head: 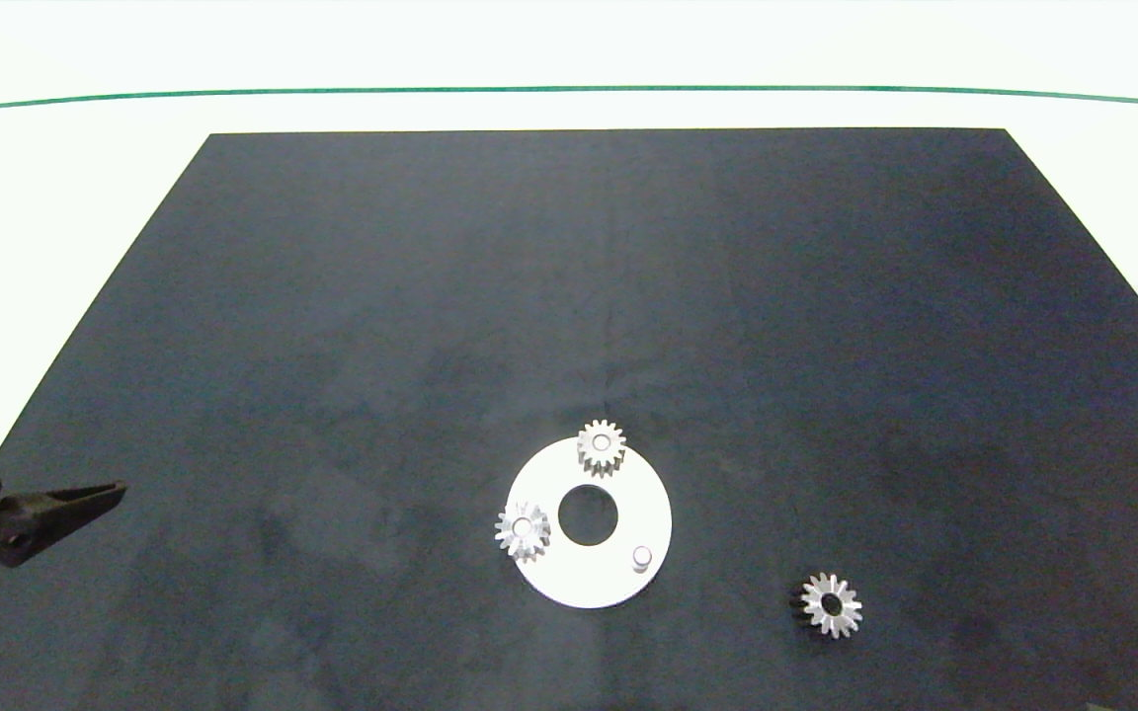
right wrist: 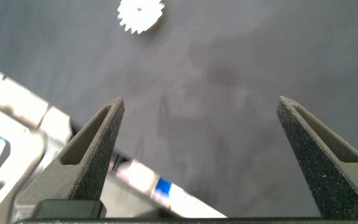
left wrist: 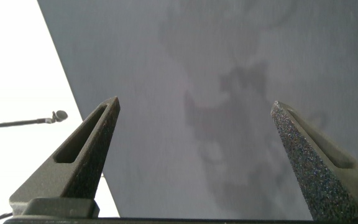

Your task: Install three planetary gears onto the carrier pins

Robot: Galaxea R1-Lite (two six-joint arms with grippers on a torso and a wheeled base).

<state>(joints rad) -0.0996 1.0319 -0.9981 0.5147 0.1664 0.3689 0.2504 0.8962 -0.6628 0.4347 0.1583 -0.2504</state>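
The left gripper (left wrist: 194, 134) hangs over the mat (head: 431, 296) near its left edge, jaws spread wide and empty. The right gripper (right wrist: 197, 130) is at the right edge, jaws also spread and empty. A loose gear (head: 832, 604) lies flat on the mat, right of the disc (head: 618, 583). Two gears (head: 601, 446) (head: 522, 529) sit on pins at the disc's far and left sides. The third pin (head: 642, 558) stands bare.
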